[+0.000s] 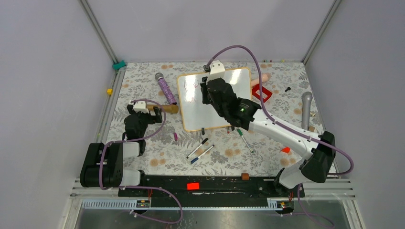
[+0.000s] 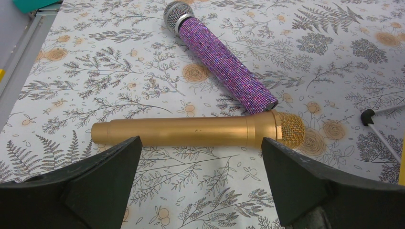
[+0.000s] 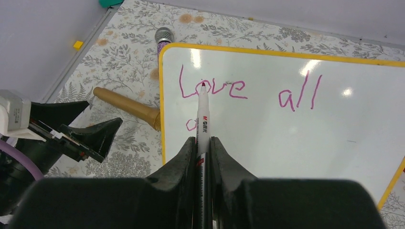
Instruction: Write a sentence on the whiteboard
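Observation:
The whiteboard (image 1: pixel 238 76) lies flat at the table's middle back; it also shows in the right wrist view (image 3: pixel 267 129). On it the sentence (image 3: pixel 212 88) reads "Love all" in pink cursive, with one small loop begun on a second line (image 3: pixel 191 125). My right gripper (image 3: pixel 204 143) is shut on a white marker (image 3: pixel 203 119), its red tip pointing at the board near "Love". It hovers over the board's left half (image 1: pixel 210 93). My left gripper (image 2: pixel 200 162) is open and empty, just before a gold microphone (image 2: pixel 191 131).
A purple glitter microphone (image 2: pixel 224 62) lies beyond the gold one. Several loose markers (image 1: pixel 200 149) lie in front of the board. A red frame (image 1: pixel 261 93), a silver microphone (image 1: pixel 306 109) and small bits lie at the right.

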{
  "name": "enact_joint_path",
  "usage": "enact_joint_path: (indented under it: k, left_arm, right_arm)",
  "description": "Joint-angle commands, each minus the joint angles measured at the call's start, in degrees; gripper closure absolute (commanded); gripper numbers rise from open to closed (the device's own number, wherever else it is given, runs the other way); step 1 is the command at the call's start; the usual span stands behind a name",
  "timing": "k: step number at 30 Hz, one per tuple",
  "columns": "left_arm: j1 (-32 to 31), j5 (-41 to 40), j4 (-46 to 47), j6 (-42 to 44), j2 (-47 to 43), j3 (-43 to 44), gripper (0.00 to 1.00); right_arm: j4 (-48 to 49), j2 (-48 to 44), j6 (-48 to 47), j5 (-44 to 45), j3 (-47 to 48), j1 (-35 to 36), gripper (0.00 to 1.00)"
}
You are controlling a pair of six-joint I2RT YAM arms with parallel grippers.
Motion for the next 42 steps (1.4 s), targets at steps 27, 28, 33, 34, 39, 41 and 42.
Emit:
enact_joint_path:
  k: [27, 28, 33, 34, 39, 41, 42]
  left_arm:
    - [7.07, 29.27, -17.92, -35.01, 13.1, 27.52, 0.01]
    - [7.47, 29.89, -16.24, -36.27, 13.63, 27.4, 0.01]
    - [7.02, 26.26, -23.69, -31.12, 8.09, 27.52, 0.01]
    - [6.64, 24.97, -25.4, -29.92, 6.01, 27.15, 0.01]
    - [0.99, 8.54, -30.38, -20.03, -12.52, 19.82, 0.01]
    - [0.41, 6.36, -20.26, -20.91, -18.27, 13.99, 0.01]
    - [0.27, 2.73, -17.32, -23.7, -19.56, 10.4, 0.01]
  right_arm:
    - [11.02, -10.8, 3.35, 2.08, -13.99, -1.25, 1.0]
    - [11.1, -10.89, 3.37, 2.03, -14.08, -1.34, 1.0]
    - [11.43, -11.11, 3.73, 2.08, -14.51, -1.83, 1.0]
    - [11.45, -11.26, 3.79, 2.02, -14.65, -1.83, 1.0]
    - [11.76, -12.2, 4.18, 1.91, -15.5, -2.0, 1.0]
    - [11.96, -12.33, 4.35, 1.71, -15.87, -2.17, 1.0]
    - [11.99, -12.42, 4.55, 1.65, -15.97, -2.26, 1.0]
